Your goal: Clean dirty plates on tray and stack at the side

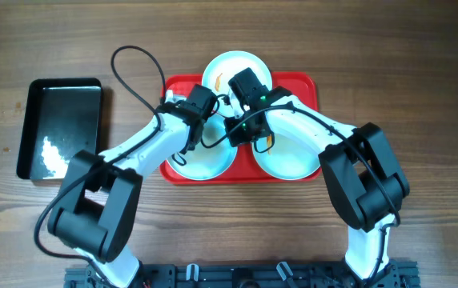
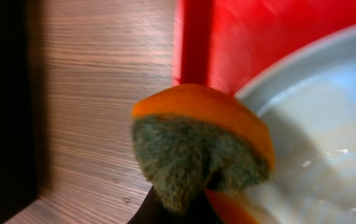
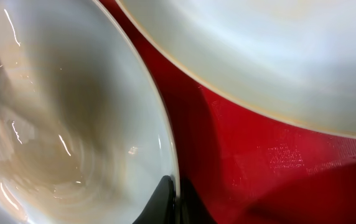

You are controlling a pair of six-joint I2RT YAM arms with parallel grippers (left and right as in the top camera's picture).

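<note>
Left gripper (image 2: 177, 205) tight around sponge (image 2: 196, 149) — beside plate (image 2: 327, 124)

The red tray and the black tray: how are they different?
The red tray is bigger than the black tray. The red tray carries three plates; the black tray has no plates on it. The red tray lies in the middle of the table, and the black tray lies off to the left. Both are rectangles with rounded corners, lying flat.

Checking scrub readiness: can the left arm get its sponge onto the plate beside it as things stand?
Likely yes: the sponge hangs right at the rim of that plate, with nothing visible between them.
</note>
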